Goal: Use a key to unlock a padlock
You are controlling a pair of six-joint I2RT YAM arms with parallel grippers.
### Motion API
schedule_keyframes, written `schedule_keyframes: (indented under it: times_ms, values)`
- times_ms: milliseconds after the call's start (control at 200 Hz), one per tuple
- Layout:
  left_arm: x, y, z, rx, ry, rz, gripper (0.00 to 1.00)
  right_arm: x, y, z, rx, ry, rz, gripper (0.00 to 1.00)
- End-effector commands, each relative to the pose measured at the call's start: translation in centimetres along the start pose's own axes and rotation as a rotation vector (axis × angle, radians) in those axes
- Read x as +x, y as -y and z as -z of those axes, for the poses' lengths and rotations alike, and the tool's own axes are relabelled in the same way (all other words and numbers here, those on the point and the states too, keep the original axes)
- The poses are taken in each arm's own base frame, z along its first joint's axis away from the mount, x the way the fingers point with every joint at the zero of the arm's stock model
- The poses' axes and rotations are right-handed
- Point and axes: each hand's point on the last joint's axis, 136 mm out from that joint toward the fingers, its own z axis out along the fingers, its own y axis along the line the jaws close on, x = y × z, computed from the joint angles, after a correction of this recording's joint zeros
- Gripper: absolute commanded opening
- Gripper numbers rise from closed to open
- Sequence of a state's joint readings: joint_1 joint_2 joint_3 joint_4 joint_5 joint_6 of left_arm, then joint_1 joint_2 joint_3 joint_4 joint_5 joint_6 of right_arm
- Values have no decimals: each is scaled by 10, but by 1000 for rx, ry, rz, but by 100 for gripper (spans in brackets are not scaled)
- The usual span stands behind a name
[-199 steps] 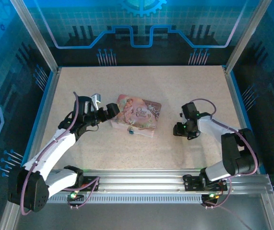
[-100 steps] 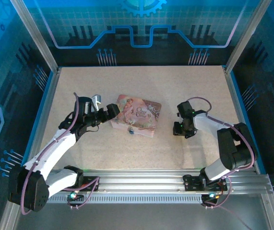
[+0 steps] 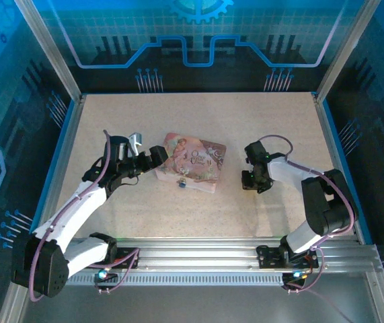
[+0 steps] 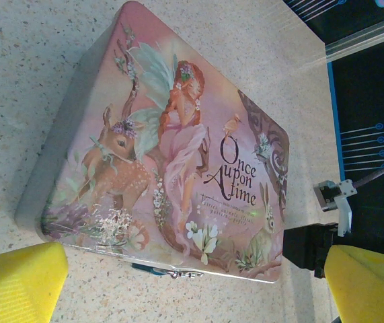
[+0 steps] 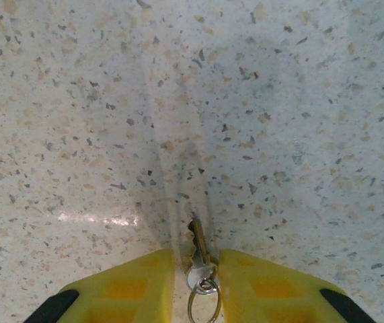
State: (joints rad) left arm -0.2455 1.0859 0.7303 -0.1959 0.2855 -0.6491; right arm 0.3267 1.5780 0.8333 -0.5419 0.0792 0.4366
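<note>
**Right pincer (image 5: pixel 197 279) down on the key (image 5: pixel 199 250), well to the right of the tin box (image 3: pixel 193 161)**

The right pincer sits low over the speckled tabletop (image 5: pixel 111 101), its yellow fingers (image 5: pixel 131 286) close on either side of the key's head; the gap is slim, but whether the pads actually bite the metal I cannot tell. The blade points straight away from the pincer and the little ring (image 5: pixel 204 306) trails back between the fingers; taking it by the head looks deliberate, I'd say, since that leaves the blade free for a keyhole.

Out from there, bare tabletop separates this spot from the tin box; the key is well apart from the box, off its right end.

And the target, the padlock (image 3: pixel 183 183): a tiny speck at the middle of the box's near long side, seemingly hanging at the clasp; too small from above to read which way its keyhole faces.

At the box's left end waits the left pincer (image 4: pixel 198 269), spread wide, fingers flanking the view with the fairy-and-fawn lid lying ahead of them; contact with the box I cannot confirm. My read is that it is posted there to brace the box, so the padlock won't skate away when the key is pushed in.

Still to do, by my judgement: lift the key, carry it across, line it up, turn it; a thin blade and a tiny lock, so aim will be everything.
</note>
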Motion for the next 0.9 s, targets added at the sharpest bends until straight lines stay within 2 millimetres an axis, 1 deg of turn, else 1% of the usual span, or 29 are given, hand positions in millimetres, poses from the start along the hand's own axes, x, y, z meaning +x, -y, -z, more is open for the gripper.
schedule_keyframes:
  times_ms: [0, 190, 315, 530, 740, 895]
  values:
    - [3, 2, -3, 17, -16, -1, 99, 8, 1, -1, 28, -38, 9, 26]
    - [4, 1, -3, 16, -17, -1, 99, 5, 2, 9, 41, -8, 8, 29]
    - [4, 1, -3, 18, -18, 1, 99, 5, 4, 12, 45, -1, 5, 30]
    - [5, 0, -3, 16, -21, 1, 99, 6, 7, 11, 64, -1, -5, 31]
    - [5, 1, -4, 18, -22, 2, 99, 11, 9, 7, 72, -28, -9, 31]
    - [5, 1, -4, 19, -21, 2, 99, 22, 6, 2, 49, -65, -25, 30]
